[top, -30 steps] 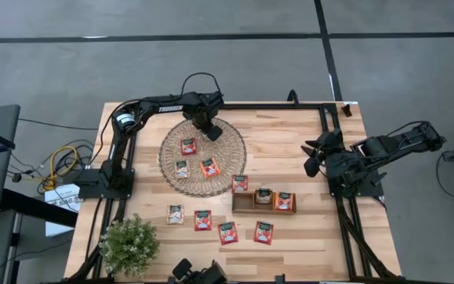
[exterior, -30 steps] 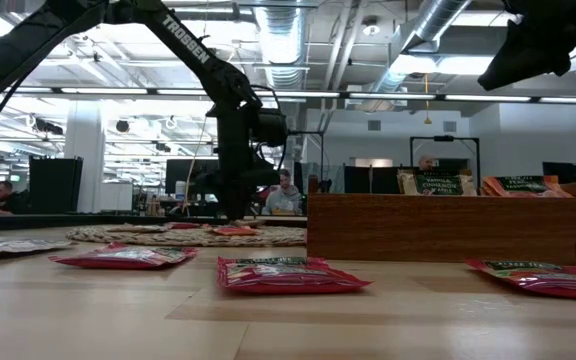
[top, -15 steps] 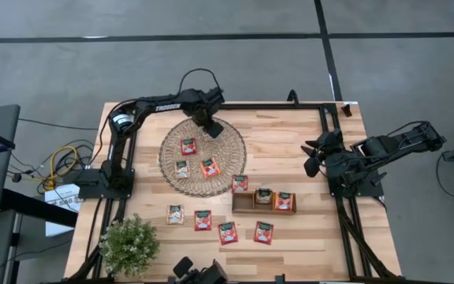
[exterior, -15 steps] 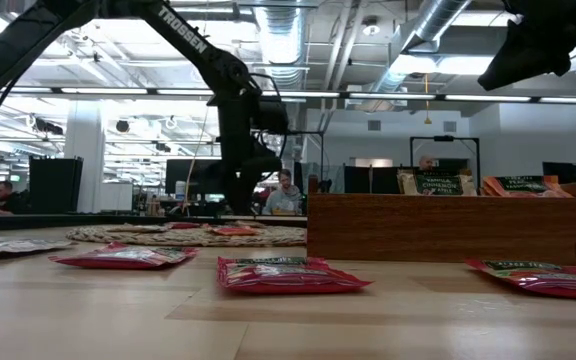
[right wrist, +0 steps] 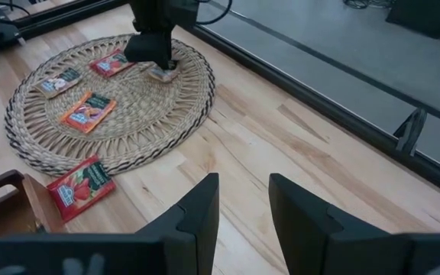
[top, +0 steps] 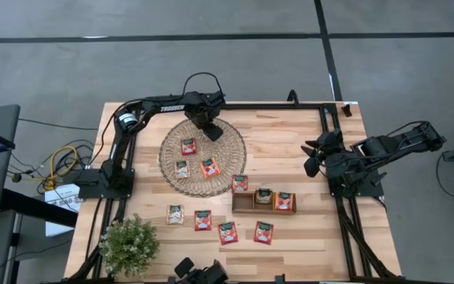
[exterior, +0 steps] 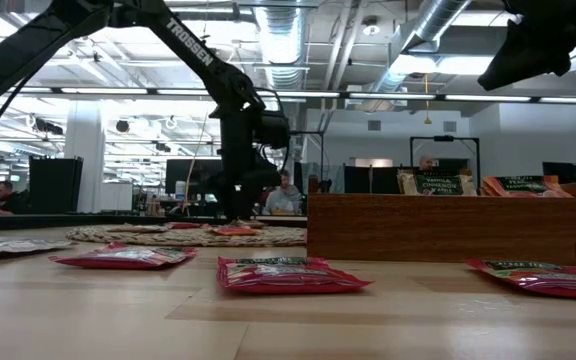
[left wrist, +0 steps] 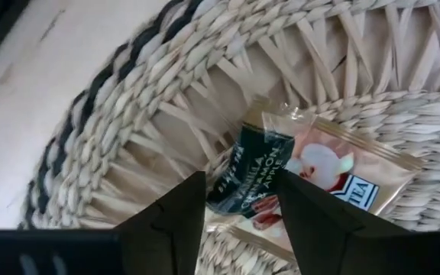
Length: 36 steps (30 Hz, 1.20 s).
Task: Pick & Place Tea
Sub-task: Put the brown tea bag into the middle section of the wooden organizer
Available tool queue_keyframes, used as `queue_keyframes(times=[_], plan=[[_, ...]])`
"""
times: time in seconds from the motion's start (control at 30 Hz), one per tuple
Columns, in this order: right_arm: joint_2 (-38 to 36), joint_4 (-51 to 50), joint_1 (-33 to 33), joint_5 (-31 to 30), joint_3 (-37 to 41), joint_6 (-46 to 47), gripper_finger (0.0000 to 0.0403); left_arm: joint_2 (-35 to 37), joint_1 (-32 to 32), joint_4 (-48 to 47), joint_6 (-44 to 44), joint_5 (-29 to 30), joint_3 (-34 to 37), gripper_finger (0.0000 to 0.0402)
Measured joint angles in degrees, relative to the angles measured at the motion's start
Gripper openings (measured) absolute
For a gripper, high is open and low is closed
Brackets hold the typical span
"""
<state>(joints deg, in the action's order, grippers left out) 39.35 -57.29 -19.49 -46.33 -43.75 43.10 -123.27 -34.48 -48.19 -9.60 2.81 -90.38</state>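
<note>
A wooden table (top: 290, 134) carries a round wicker mat (top: 172, 170), a brown tray (top: 243, 207) and a small plant (top: 129, 244). Four tea sachets (top: 202, 220) lie bare in a row near the tray.

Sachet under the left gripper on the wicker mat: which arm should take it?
Left, probably. The left gripper hangs right above that sachet at the wicker mat's far edge, jaws open on either side of it. The right gripper waits off by the table's right edge, far from the mat.
</note>
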Motion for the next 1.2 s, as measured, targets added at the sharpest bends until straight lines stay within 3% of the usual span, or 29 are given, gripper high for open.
queue_keyframes(times=[0.3, 0.87, 1.2], plan=[[0.02, 0.14, 0.02, 0.0, 0.0, 0.43, 0.0109, -0.24, -0.02, 0.3, 1.03, -1.08, 0.08, 0.0135], [0.01, 0.23, 0.0, 0.0, 0.0, 0.45, 0.0109, -0.17, 0.08, 1.62, -0.03, 2.21, 0.23, 0.0016], [0.0, 0.33, 0.0, 0.03, 0.0, 0.45, 0.0109, 4.85, -0.04, 1.58, -0.51, 6.37, 0.55, 0.0001]])
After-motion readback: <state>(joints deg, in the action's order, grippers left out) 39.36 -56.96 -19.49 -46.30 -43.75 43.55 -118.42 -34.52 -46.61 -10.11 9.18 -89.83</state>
